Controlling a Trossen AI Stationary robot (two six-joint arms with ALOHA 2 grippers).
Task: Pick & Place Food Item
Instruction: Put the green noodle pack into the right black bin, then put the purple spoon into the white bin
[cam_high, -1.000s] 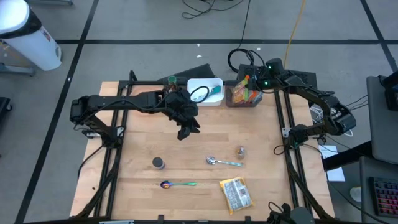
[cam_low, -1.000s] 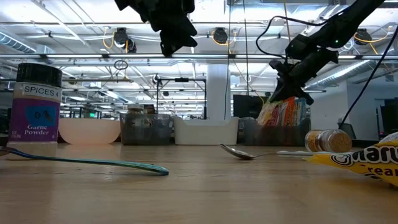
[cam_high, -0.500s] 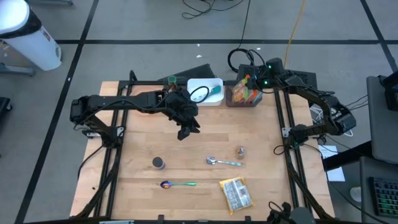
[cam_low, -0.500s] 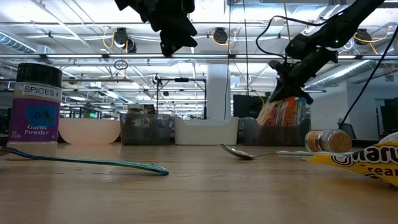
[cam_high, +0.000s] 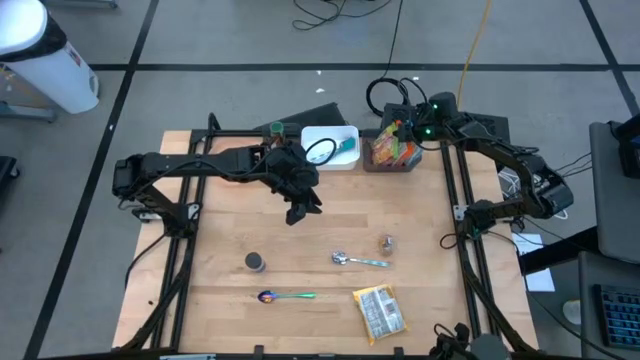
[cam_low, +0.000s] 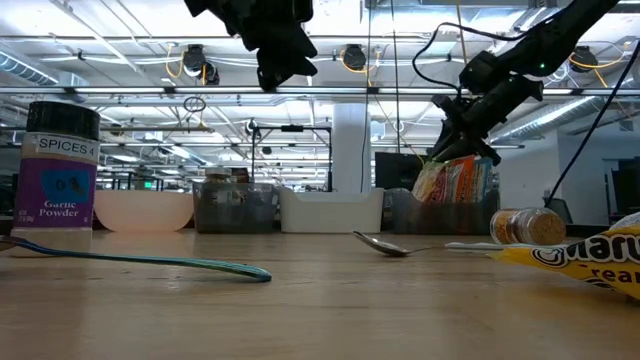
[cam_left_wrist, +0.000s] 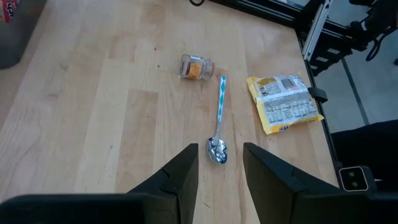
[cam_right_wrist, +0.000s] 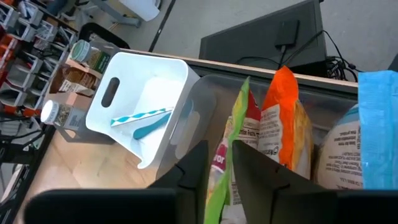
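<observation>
While the right gripper (cam_right_wrist: 217, 163), fingers slightly apart astride a packet (cam_right_wrist: 231, 158), sits over the 1 o'clock bin (cam_high: 393, 162), the left gripper (cam_high: 298, 213) hovers part-open mid-surface; placement looks nearly complete.

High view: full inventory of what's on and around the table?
Spice jar: 1, dark lid, table front left.
Small jar: 1, clear with tan contents, lying right of centre.
Spoon: 1, silver bowl, teal handle, centre.
Spoon: 1, iridescent bowl, green handle, front centre.
Snack packet: 1, yellow, front right.
White bin: 1, back centre, holding a teal utensil.
Clear bin: 1, back right, filled with colourful packets.
Table: 1, light wood.
Left claw: open, empty, raised over table centre.
Right claw: over the clear bin, fingers either side of a green-edged packet.
</observation>
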